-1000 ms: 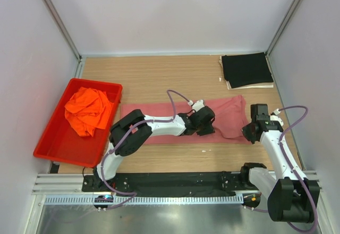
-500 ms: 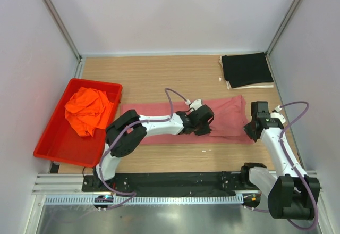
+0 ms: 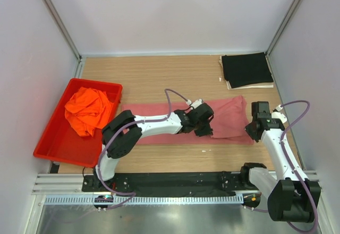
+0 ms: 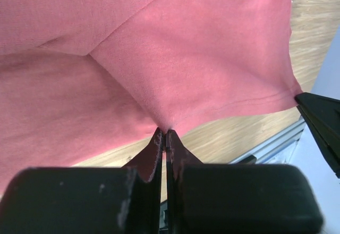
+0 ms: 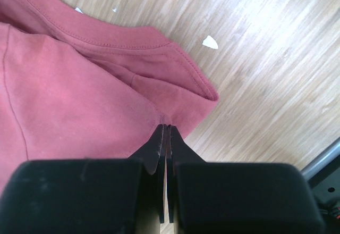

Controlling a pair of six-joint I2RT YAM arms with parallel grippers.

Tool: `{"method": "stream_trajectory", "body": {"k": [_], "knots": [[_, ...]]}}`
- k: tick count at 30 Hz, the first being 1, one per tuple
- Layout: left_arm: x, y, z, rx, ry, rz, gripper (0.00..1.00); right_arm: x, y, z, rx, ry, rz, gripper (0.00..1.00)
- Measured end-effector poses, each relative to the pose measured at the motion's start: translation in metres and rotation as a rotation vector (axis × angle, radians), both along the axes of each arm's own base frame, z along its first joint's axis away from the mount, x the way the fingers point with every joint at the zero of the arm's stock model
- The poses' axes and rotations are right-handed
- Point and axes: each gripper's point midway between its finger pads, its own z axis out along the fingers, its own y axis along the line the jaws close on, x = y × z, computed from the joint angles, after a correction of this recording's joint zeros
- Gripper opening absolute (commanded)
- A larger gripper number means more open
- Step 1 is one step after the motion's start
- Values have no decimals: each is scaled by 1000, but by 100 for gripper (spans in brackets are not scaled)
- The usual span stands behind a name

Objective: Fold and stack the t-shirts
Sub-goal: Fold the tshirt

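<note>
A dusty rose-red t-shirt (image 3: 159,115) lies stretched in a long strip across the middle of the table. My left gripper (image 3: 206,131) is shut on its near edge about halfway along, the cloth pinched at the tips (image 4: 164,133). At the shirt's right end my right gripper (image 3: 254,137) is shut on a fold beside the collar hem (image 5: 166,126). A bright orange t-shirt (image 3: 87,110) lies crumpled in the red tray (image 3: 52,151) on the left. The black t-shirt (image 3: 246,69) rests folded at the far right corner.
The red tray takes up the table's left side. A pale sheet (image 3: 249,85) pokes out from under the black shirt. Small white scraps (image 5: 210,42) lie on the wood near the right gripper. White walls close in the table on three sides.
The left gripper has closed on the rose shirt's near edge and shifted slightly. The right gripper, still holding the shirt's right end, has drifted a little to the right.
</note>
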Motion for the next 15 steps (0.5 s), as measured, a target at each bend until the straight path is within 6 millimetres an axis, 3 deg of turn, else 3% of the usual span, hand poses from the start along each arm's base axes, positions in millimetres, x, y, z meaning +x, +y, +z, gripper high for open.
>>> {"method": "stream_trajectory", "body": {"k": [7,15], "knots": [[-12,-6,-1,-28,68,-12,0,-9,-2,-7,-12,59,-5,1],[-23,-6,-23,-11,143,-20,0,-10,-3,-8,-13,67,-3,1]]}}
